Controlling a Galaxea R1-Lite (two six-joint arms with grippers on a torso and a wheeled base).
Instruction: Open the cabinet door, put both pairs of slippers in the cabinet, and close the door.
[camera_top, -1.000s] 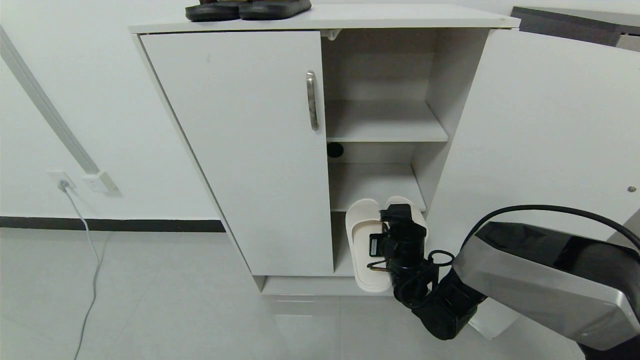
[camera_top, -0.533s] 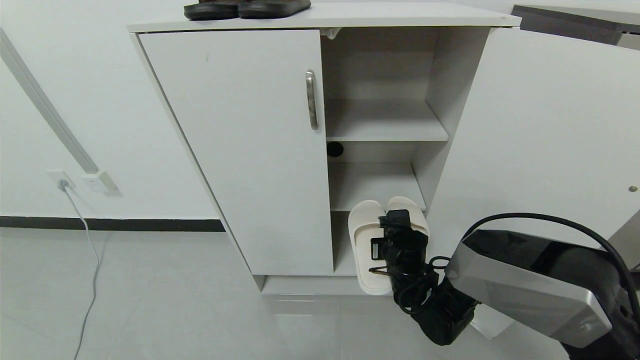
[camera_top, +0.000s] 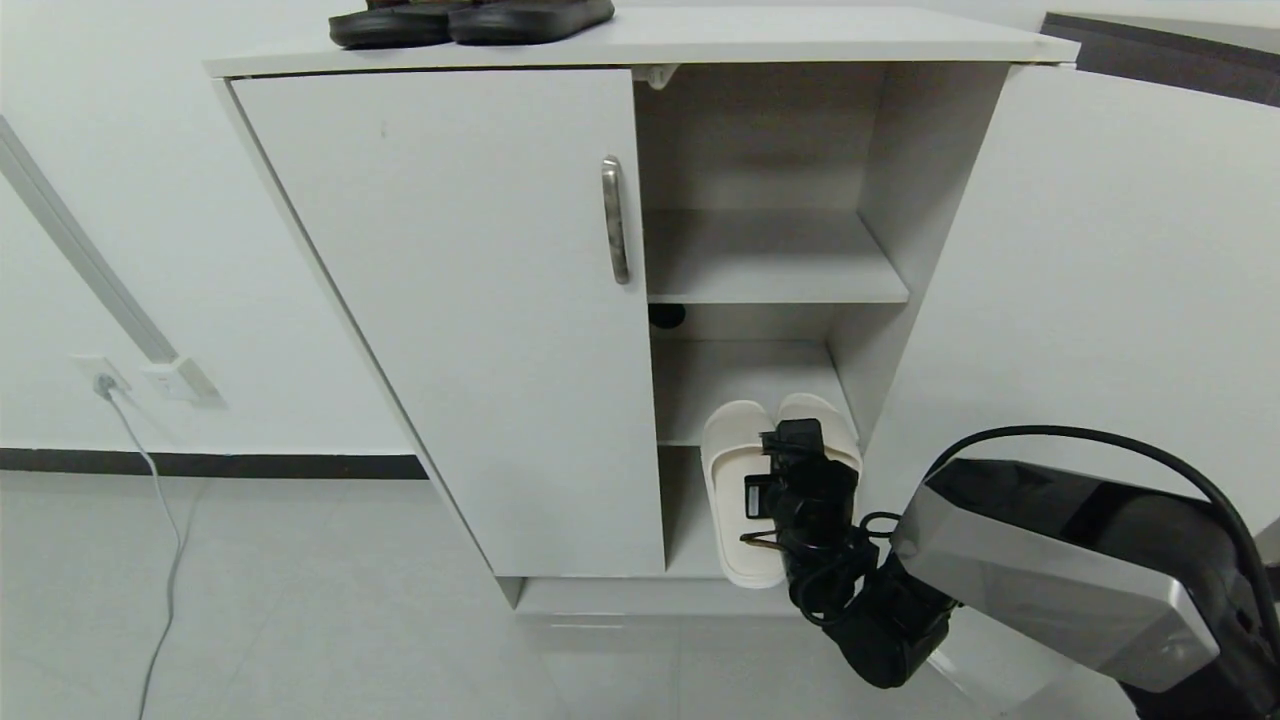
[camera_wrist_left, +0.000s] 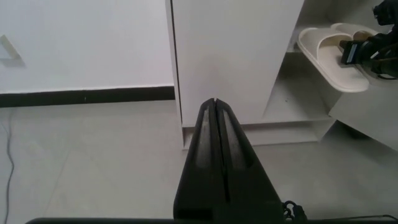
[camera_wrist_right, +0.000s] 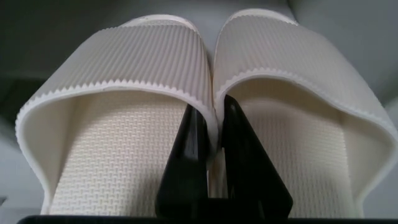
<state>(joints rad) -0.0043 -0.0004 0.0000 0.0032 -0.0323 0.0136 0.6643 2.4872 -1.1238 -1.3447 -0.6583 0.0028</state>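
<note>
The white cabinet (camera_top: 440, 300) has its right door (camera_top: 1100, 270) swung open and its left door shut. My right gripper (camera_top: 790, 450) is shut on the pair of white slippers (camera_top: 730, 490), pinching their inner straps (camera_wrist_right: 208, 93) together. The pair hangs at the front of the opening, between the lowest shelf and the bottom compartment. A pair of black slippers (camera_top: 470, 20) lies on the cabinet top. My left gripper (camera_wrist_left: 214, 112) is shut and empty, well above the floor in front of the cabinet; beyond it hang the white slippers (camera_wrist_left: 329, 53).
Inside the cabinet are an upper shelf (camera_top: 770, 265) and a lower shelf (camera_top: 745, 385), both bare. A wall socket (camera_top: 100, 380) with a grey cable (camera_top: 160, 580) sits at the left. Tiled floor (camera_top: 300, 620) spreads in front.
The head camera moved closer, so the cabinet fills more of the view. My right gripper with the white slippers edged toward the cabinet opening.
</note>
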